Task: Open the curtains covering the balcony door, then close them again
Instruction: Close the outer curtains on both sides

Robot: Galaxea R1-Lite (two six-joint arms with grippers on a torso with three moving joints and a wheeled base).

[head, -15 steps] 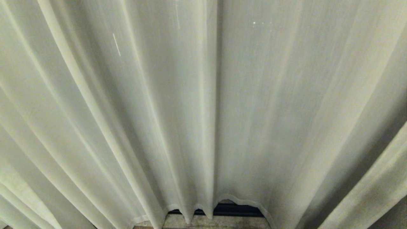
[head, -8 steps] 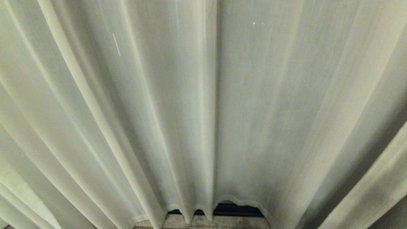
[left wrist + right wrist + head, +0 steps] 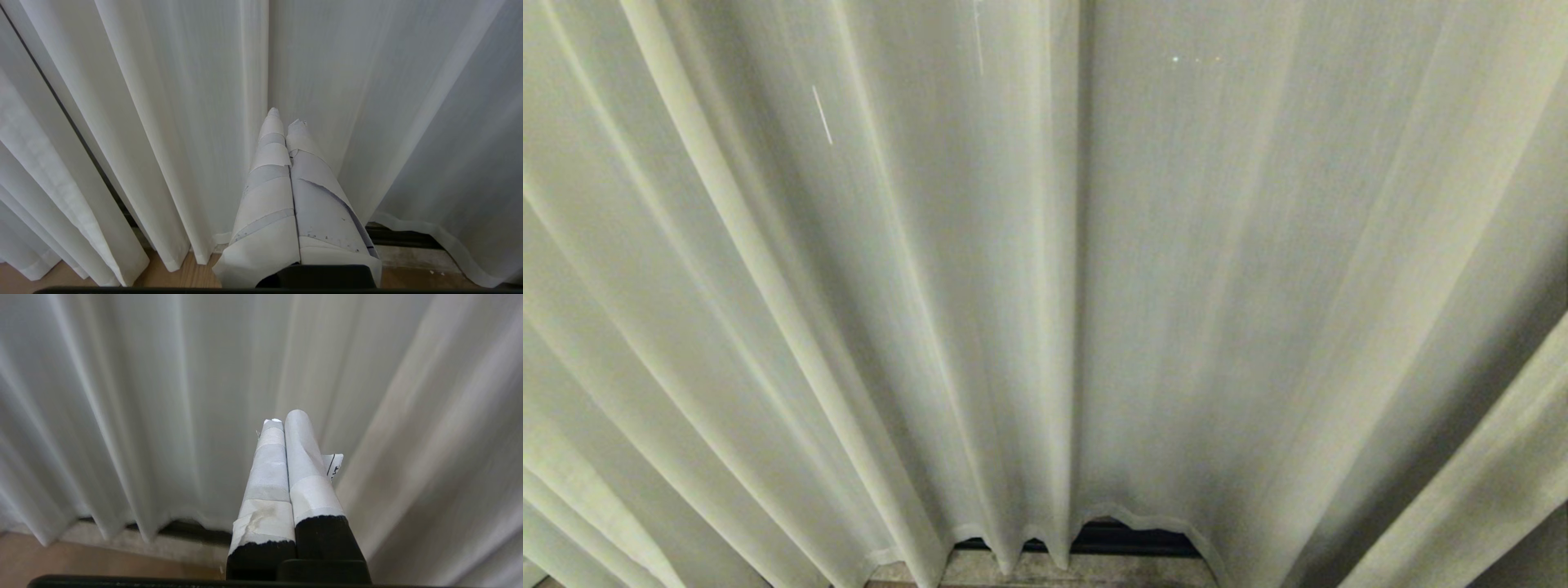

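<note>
- Plainly, the curtains point(image 3: 866, 269) were drawn shut and filled the head view from edge to edge, hanging in long soft pleats down to the floor point(image 3: 1062, 572) at six o'clock.
- The balcony door was hidden behind them; only a dark sill strip point(image 3: 1127, 539) showed under the hem, just right of six o'clock.
- The two panels met at a vertical seam point(image 3: 1078, 269) running from twelve o'clock down to six, and that meeting edge looked like the place to take hold.
- The fabric appeared thin, light and limp, so it would likely bunch and slide rather than push as a sheet; a pinch on a doubled hem edge should hold better than on a single layer.
- The left gripper point(image 3: 286, 118) was clenched on nothing, its taped fingers pressed together and pointing at the seam, close to the cloth.
- The right gripper point(image 3: 286, 416) was likewise clenched and empty, aimed at the pleats of the right panel.
- Both would have to open before any fold could be caught, and a snag on the loose tape seemed possible.
</note>
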